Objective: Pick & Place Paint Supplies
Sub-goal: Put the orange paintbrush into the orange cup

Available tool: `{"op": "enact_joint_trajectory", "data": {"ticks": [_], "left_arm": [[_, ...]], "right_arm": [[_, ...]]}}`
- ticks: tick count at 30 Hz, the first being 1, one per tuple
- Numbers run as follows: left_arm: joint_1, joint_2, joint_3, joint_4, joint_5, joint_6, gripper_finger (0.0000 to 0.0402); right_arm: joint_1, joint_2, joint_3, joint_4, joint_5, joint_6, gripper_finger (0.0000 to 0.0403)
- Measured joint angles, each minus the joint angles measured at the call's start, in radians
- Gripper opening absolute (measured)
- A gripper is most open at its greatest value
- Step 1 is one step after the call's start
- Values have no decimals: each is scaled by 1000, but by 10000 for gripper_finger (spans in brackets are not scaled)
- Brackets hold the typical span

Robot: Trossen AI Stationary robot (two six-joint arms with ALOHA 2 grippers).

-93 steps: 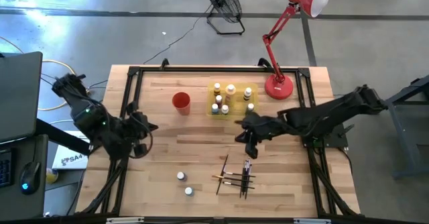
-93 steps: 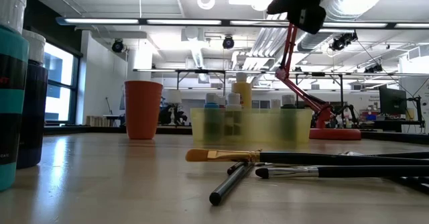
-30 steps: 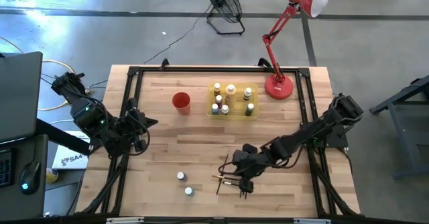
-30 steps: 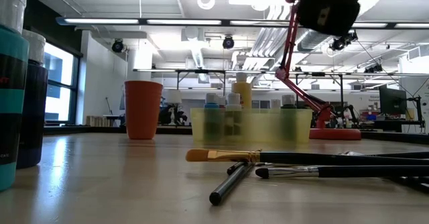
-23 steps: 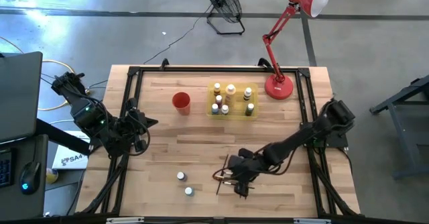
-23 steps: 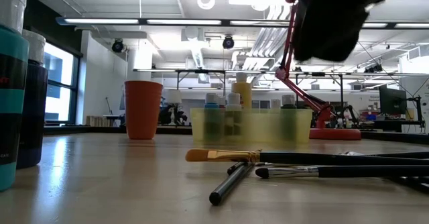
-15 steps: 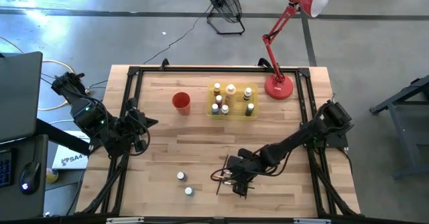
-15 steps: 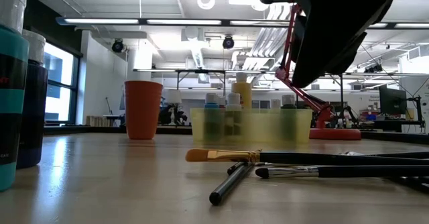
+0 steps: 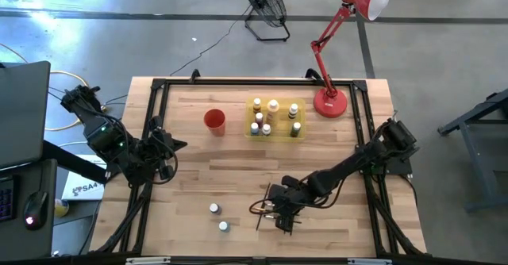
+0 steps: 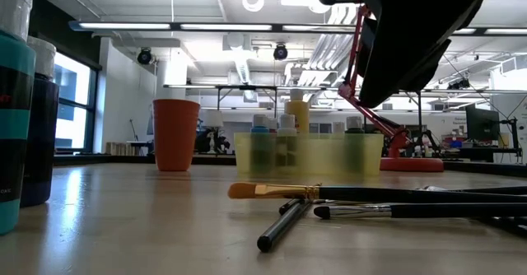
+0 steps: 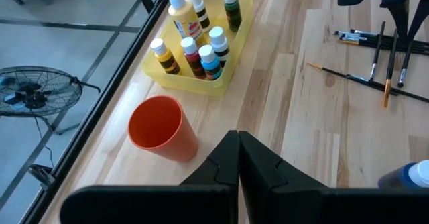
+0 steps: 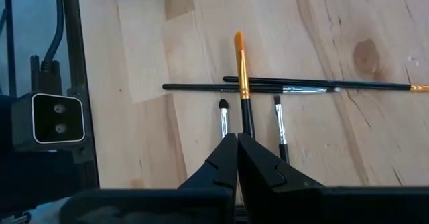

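Edges first: black metal rails [image 9: 262, 82] frame my pale wooden table [image 9: 230, 170] on all sides, and the widest bare stretch of wood lies in the middle, between the translucent yellow tray [image 9: 275, 117] near the far rail and the thin dark-handled paintbrushes [image 9: 274, 208] near the front. My right gripper [image 9: 279, 215] hangs low over those brushes, fingers pressed together and holding nothing; its wrist view shows the two dark tips meeting just above a brush handle. My left gripper [image 9: 164, 152] waits at the left rail, also pinched closed and empty.

The brushes lie flat in a loose cluster. In the right wrist view, the orange-bristled brush [image 12: 241, 76] runs lengthwise away from my fingers, bristles pointing away, and it crosses a long black brush [image 12: 281, 86] lying square to it. Two shorter brushes [image 12: 224, 117] lie either side of it, parallel to it.

Small white-capped paint bottles [image 11: 194, 29] stand upright in the tray, with a red-orange plastic cup [image 9: 214, 121] just beside it. Two more white-capped bottles [image 9: 218, 217] stand on the front left wood, apart from the brushes. A red desk lamp [image 9: 332, 100] occupies the far right corner.
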Motion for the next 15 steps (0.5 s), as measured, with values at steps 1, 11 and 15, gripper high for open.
{"op": "enact_joint_trajectory", "data": {"ticks": [1,11,15], "left_arm": [[0,0,0,0,0,0,1],[0,0,0,0,0,0,1],[0,0,0,0,0,0,1]], "right_arm": [[0,0,0,0,0,0,3],[0,1,0,1,13,-30,26],[0,22,0,4,-9,-31,62]]}}
